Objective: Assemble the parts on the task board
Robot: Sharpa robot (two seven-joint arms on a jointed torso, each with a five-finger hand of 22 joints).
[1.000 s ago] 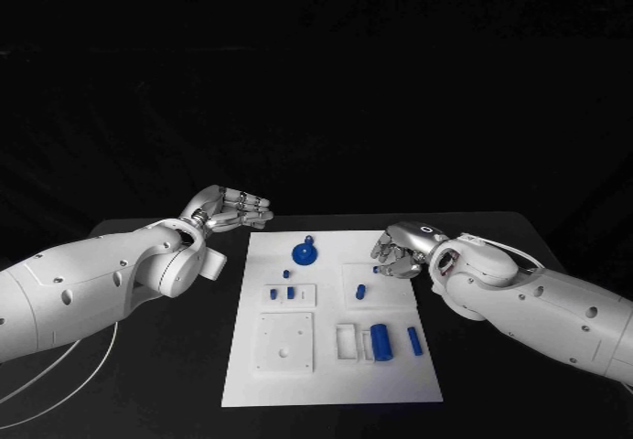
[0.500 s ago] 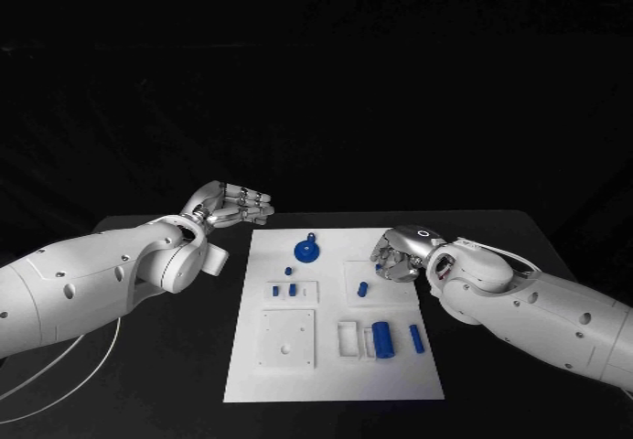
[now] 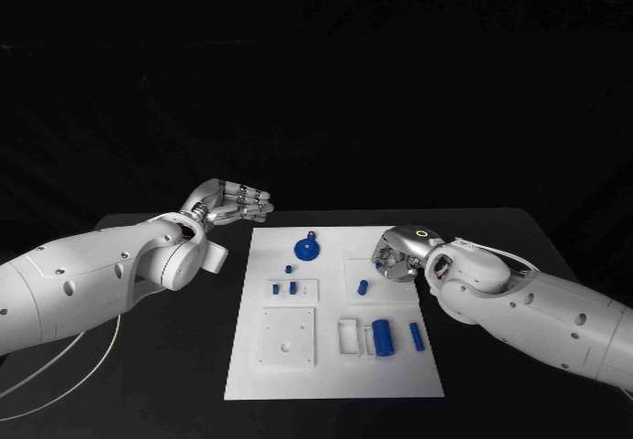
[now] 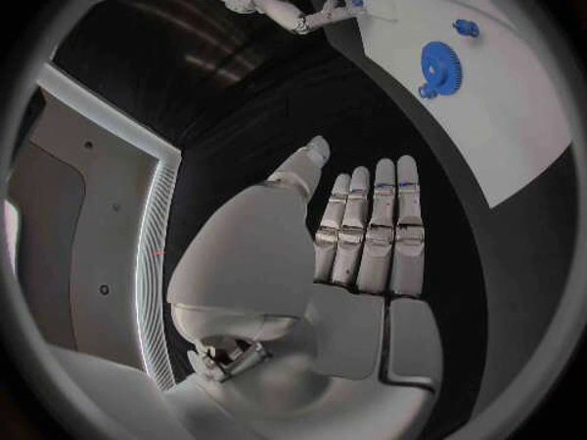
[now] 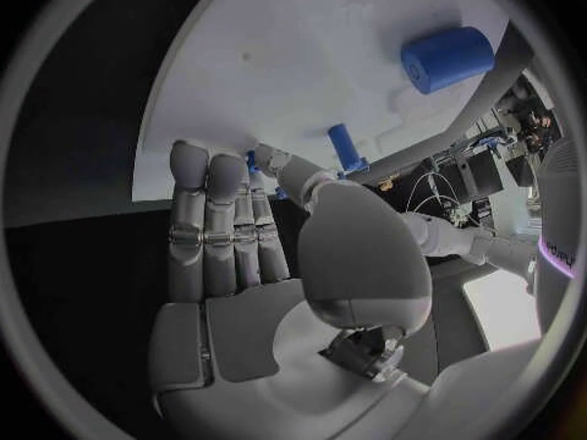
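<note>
The white task board [image 3: 330,380] lies mid-table. On it are a blue gear [image 3: 306,250], a tiny peg [image 3: 288,271], two short pegs [image 3: 284,288] in a small plate, a lone peg [image 3: 363,288], a thick cylinder [image 3: 382,337] and a thin bar [image 3: 415,337]. My right hand [image 3: 396,256] hovers at the board's right edge just beside the lone peg [image 5: 346,147], fingers straight and together, holding nothing; the cylinder [image 5: 448,59] lies nearer to me. My left hand [image 3: 231,203] floats off the board's far left corner, fingers [image 4: 367,225] extended and empty; the gear [image 4: 438,66] lies ahead of it.
A square recessed plate [image 3: 286,340] and a narrow slot frame [image 3: 347,338] sit in the board's near half. A thin white cable [image 3: 80,366] loops over the table under my left arm. Black table surface borders the board on both sides.
My right hand has turned at the wrist and edged slightly closer over the board's right edge. My left hand has barely moved. The parts lie where they were.
</note>
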